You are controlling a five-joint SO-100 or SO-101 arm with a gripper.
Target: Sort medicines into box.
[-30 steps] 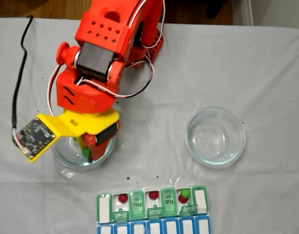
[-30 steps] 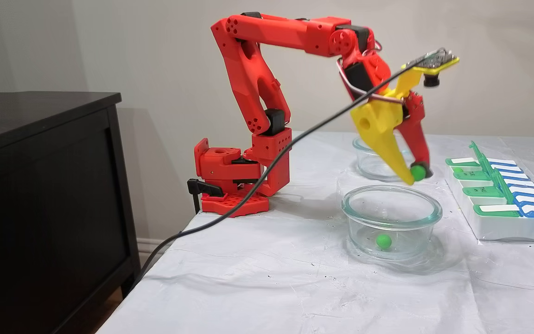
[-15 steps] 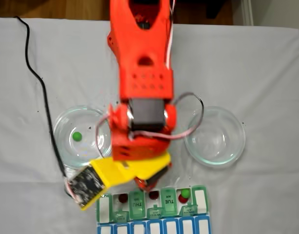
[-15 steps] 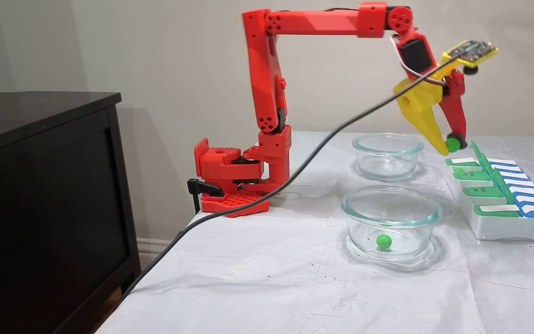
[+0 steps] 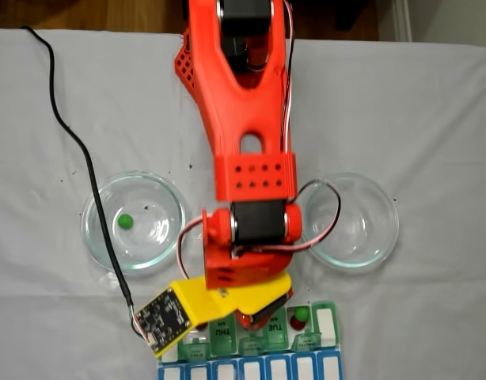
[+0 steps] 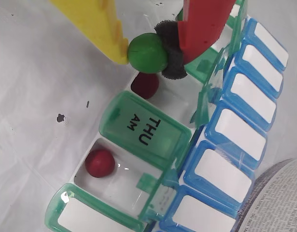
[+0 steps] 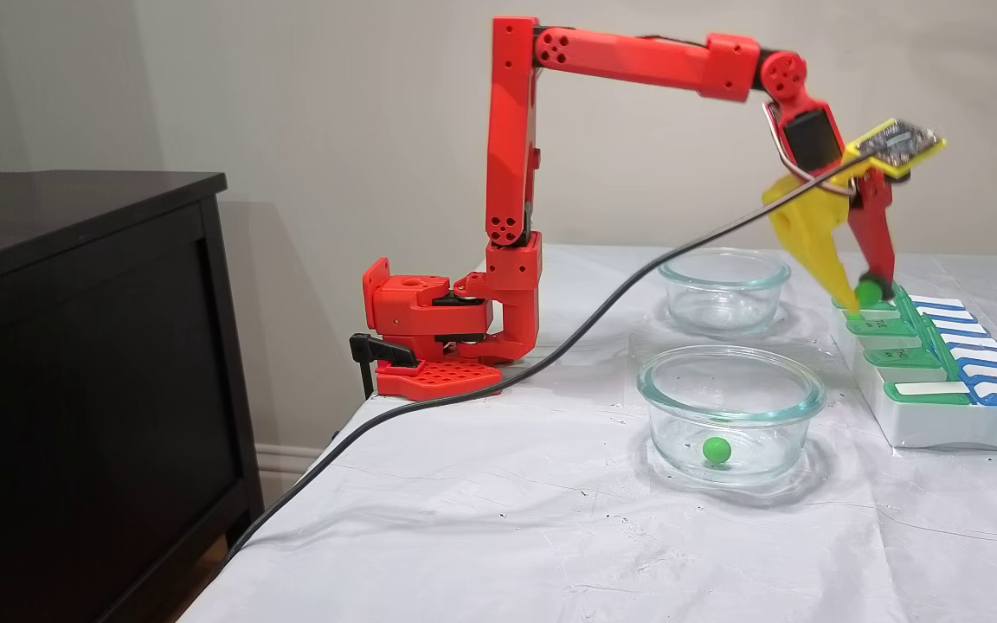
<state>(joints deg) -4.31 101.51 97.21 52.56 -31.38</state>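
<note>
The claw is clamped on a green ball, pinched between the yellow finger and the black foam pad on the red finger; the soft pad likely keeps so small and smooth a sphere from squirting out. In the wrist view the ball hangs directly above an open compartment of the pill organiser that already holds a dark red ball, which suggests the aim is to pair one green with one red in that slot. Next along, past the shut lid marked THU AM, another open compartment holds a second red ball alone. The side fixed view shows the claw tilted steeply down with its tips just over the organiser's far end, low enough that a release should drop the ball in rather than bounce it off. The ball is bright, glossy and evenly round, tiny against the dishes. One more green ball lies in the left glass dish in the top fixed view, the right dish looks bare, and both stand on the white-covered worktop.
</note>
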